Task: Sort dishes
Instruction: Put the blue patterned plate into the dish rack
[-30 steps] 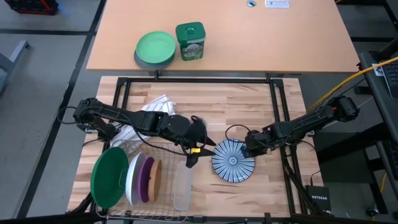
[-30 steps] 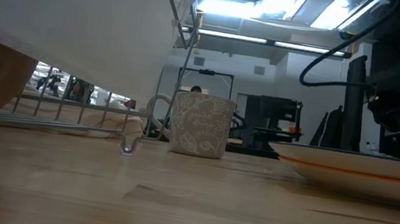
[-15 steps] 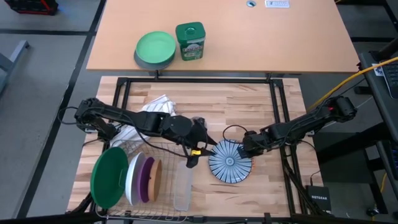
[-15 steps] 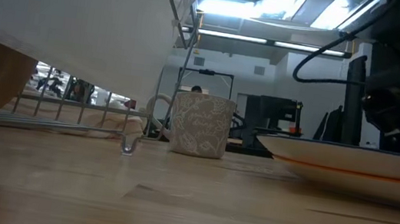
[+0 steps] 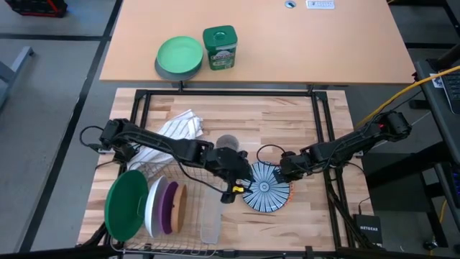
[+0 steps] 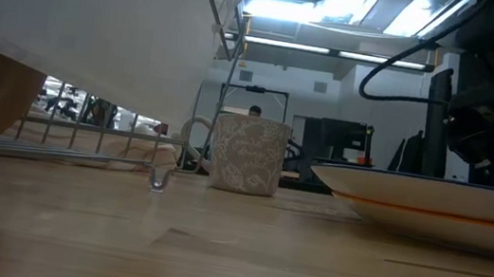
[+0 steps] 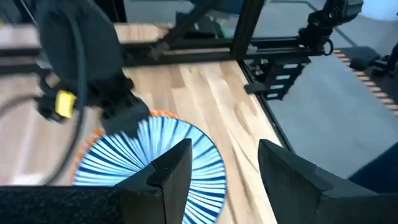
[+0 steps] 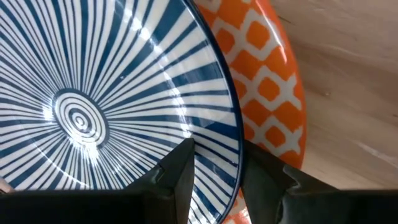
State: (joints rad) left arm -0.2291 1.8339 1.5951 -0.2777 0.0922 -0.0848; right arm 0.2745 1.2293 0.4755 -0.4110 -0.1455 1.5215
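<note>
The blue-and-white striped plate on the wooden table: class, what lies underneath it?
An orange patterned plate lies directly under the blue-and-white striped plate. Only its rim with white diamond shapes shows past one edge; the rest of it is covered by the striped plate, so its centre cannot be seen.

The blue-and-white striped plate (image 5: 264, 188) lay face up on the orange patterned plate (image 8: 273, 93), whose rim showed past its right edge, near the middle of the table. At near left, the large green plate (image 5: 124, 204), the white plate (image 5: 154, 207), the purple plate (image 5: 169, 206) and the brown plate (image 5: 181, 203) stood on edge, side by side.
</note>
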